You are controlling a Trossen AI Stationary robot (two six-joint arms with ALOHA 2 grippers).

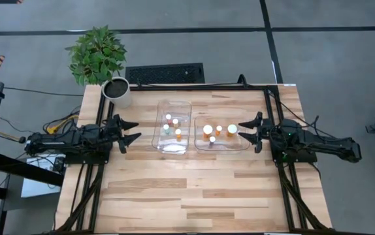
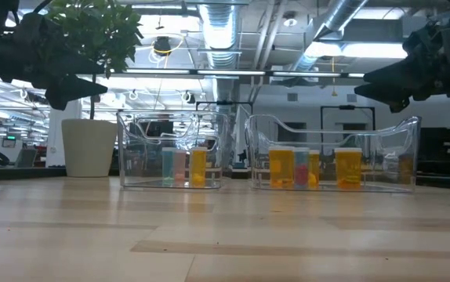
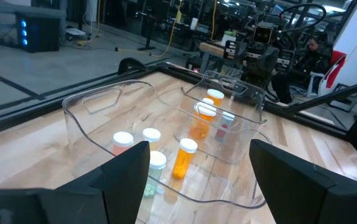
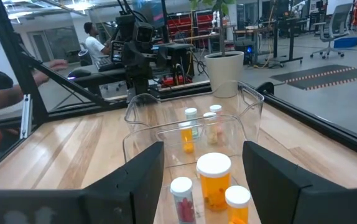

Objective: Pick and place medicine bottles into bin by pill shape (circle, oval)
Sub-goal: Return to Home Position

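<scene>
The left arm lies stretched out level at 9 o'clock in the high view, and its left tool [image 1: 134,130] points toward 3 o'clock. Its two fingers are spread wide with nothing between them. The right arm mirrors it at 3 o'clock. Its right tool [image 1: 243,130] points toward 9 o'clock, fingers likewise parted and holding nothing. The two tools face each other, well apart.

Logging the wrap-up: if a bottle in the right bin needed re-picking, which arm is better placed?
Right, most likely. The right gripper is open, facing the right bin just beside it; the left gripper sits beyond the left bin, which stands between.
</scene>
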